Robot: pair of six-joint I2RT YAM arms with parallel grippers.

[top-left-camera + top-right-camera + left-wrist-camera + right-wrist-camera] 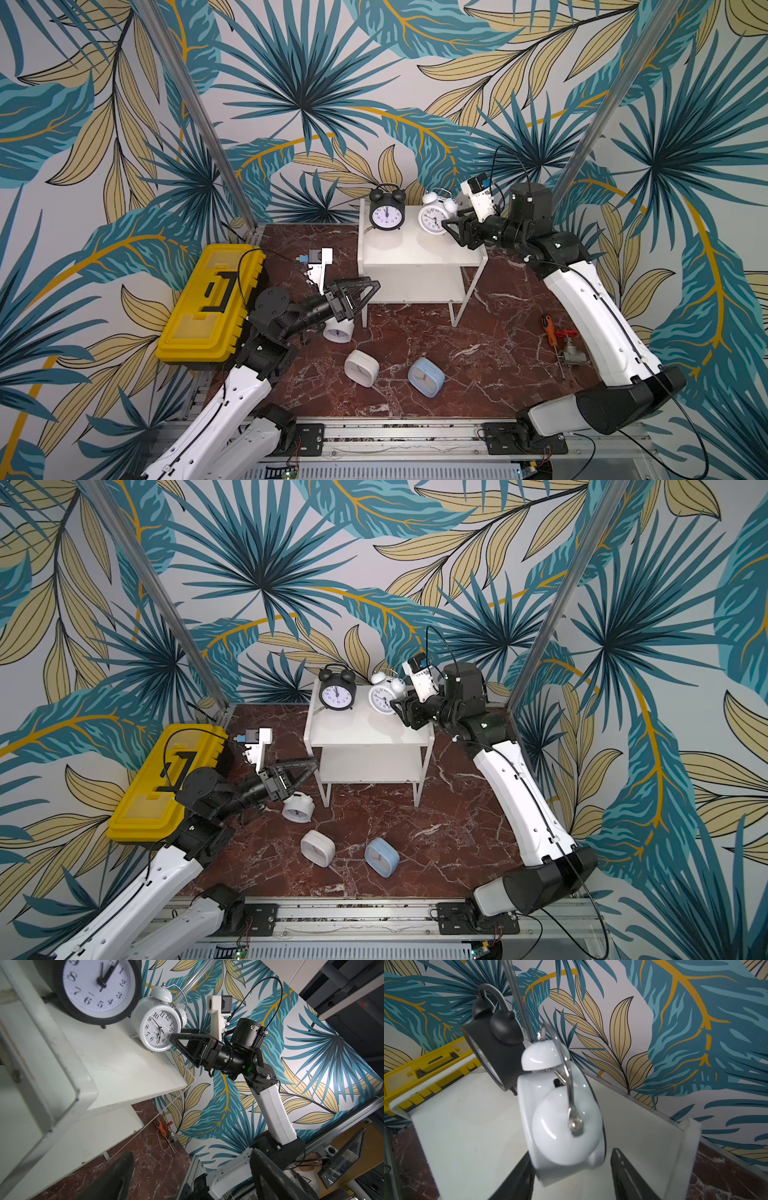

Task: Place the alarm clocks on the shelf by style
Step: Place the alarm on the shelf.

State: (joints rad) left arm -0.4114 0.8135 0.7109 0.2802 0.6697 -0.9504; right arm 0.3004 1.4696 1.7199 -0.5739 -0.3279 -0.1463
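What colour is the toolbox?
The toolbox is bright yellow, clearest in a top view.

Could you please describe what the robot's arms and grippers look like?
The left arm and right arm are white with black cylindrical joints. The left gripper and right gripper are black, with open-framed triangular fingers. Each wrist carries a white camera mount. A thin black cable runs along each arm.

Yellow toolbox far left on marble tabletop; orange screwdriver w/ metal valve nr right edge
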